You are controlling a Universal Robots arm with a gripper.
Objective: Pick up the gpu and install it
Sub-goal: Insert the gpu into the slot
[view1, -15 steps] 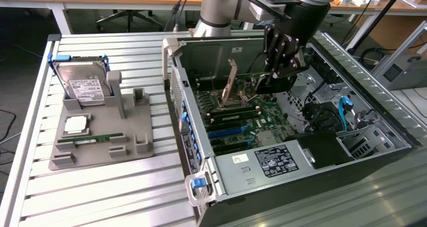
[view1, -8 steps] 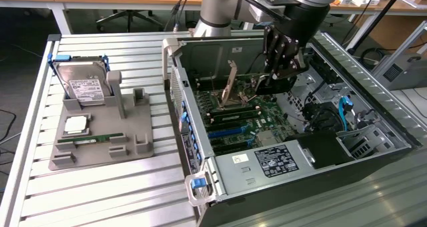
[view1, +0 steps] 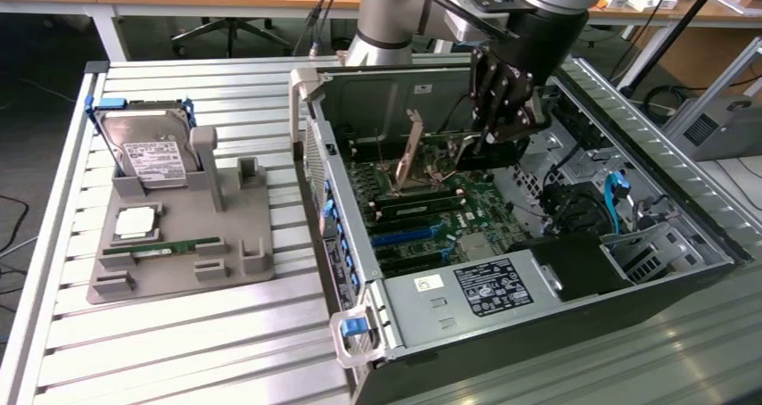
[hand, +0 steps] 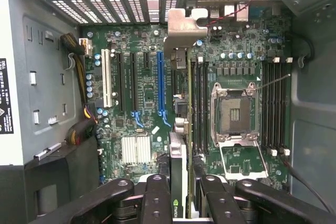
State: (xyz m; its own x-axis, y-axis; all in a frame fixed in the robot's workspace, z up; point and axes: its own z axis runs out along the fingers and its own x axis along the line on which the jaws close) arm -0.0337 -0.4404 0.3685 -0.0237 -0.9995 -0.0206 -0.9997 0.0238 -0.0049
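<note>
1. Your pincer is down inside the open computer case. Its fingers are closed to a narrow gap on the gpu, and the card stands on edge between them.
2. The gpu runs straight out ahead of the pincer. Its silver bracket leads at the far end, close to the rear slot covers of the case.
3. Below the pincer lies the motherboard. The card looks to me to hang above it, not seated, but I cannot tell whether its lower edge touches anything.
4. Watch the long blue slot. From the wrist it runs parallel to the card and just to one side of it. I judge that to be the target, so line the card's edge connector along it before you go down.
5. Hold the card upright. A lean would, I judge, catch one end of the connector first and jam.
6. Mind the neighbours. The memory slots and the CPU socket lie on the other side of the card from the blue slot, so stay off them.
7. Bring the bracket into its rear opening as the connector meets the slot. Take both ends down together, straight, with a slow press.
8. Well away from the pincer, outside the case, the grey tray on the desk carries the hard drive. Nothing there needs you.
</note>
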